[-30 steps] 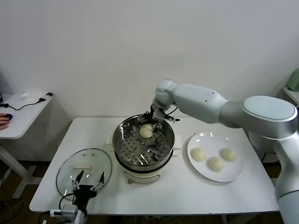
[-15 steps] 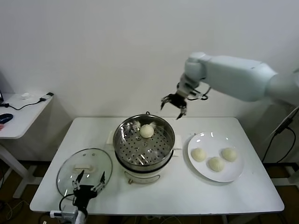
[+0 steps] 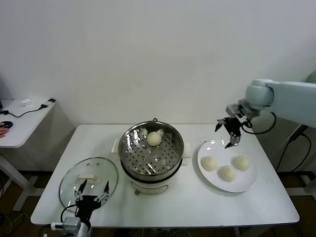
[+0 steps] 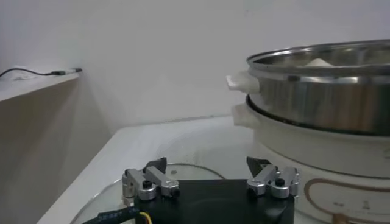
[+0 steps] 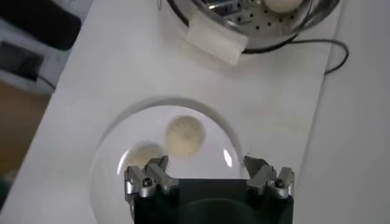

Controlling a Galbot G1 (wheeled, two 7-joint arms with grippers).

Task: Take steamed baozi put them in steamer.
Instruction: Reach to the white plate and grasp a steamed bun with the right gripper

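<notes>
One cream-white baozi [image 3: 154,138] lies on the perforated tray of the steel steamer [image 3: 129,148] at its far side. Three baozi [image 3: 210,163] [image 3: 227,173] [image 3: 242,162] lie on a white plate [image 3: 245,185] to the steamer's right. My right gripper [image 3: 228,133] is open and empty, hovering above the plate's far left edge. Its wrist view shows two baozi [image 5: 184,136] [image 5: 141,158] on the plate [image 5: 109,164] and the steamer [image 5: 304,24] beyond. My left gripper [image 3: 92,190] is open and parked low at the table's front left.
A round glass lid [image 3: 69,180] with a white handle lies flat left of the steamer, under my left gripper; it also shows in the left wrist view [image 4: 189,173]. A side desk [image 3: 22,123] stands at the far left. A black cord [image 5: 332,52] runs behind the steamer.
My right gripper left the baozi in the steamer, rose, and swung right to above the plate. The left arm has not moved.
</notes>
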